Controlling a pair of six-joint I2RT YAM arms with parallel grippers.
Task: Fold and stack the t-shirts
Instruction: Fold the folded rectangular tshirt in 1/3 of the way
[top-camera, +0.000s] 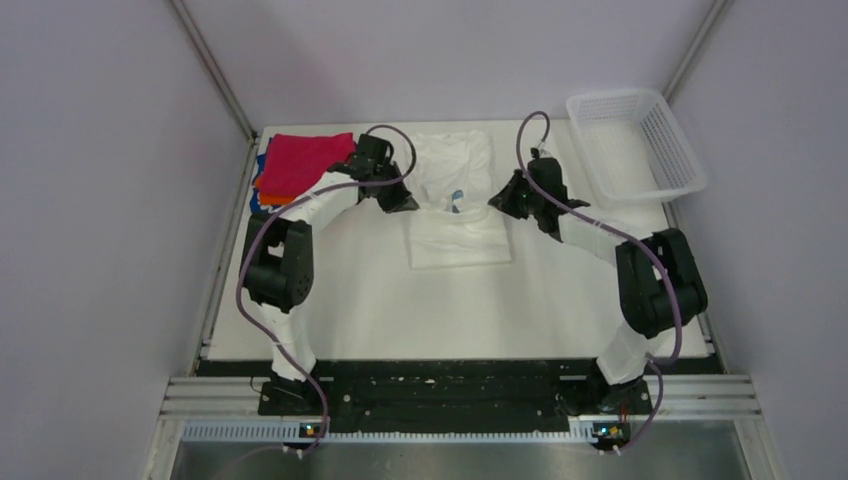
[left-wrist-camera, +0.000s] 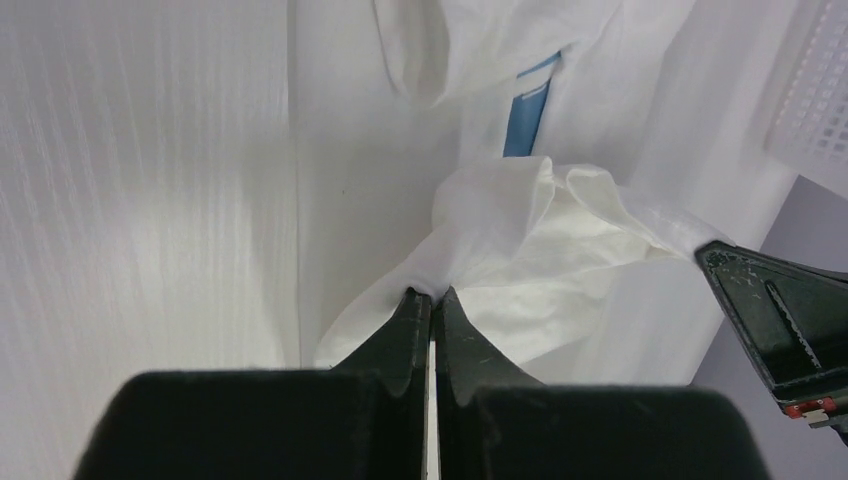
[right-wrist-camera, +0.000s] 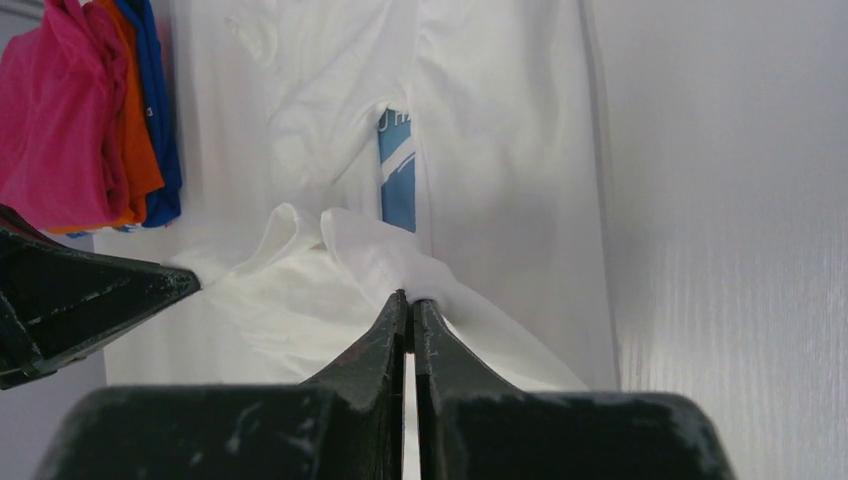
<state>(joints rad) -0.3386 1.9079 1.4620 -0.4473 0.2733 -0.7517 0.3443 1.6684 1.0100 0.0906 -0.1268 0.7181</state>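
Left gripper (left-wrist-camera: 432, 296) and right gripper (right-wrist-camera: 408, 298) pinch the white t-shirt (top-camera: 456, 240) — partly folded.

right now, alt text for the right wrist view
The jaws of the right gripper are shut on a fold of the white t-shirt, its blue stripe showing beyond. A magenta, orange and blue shirt stack lies upper left.

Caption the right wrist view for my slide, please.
Right gripper shut on white t-shirt, folded colored shirts stacked beyond.
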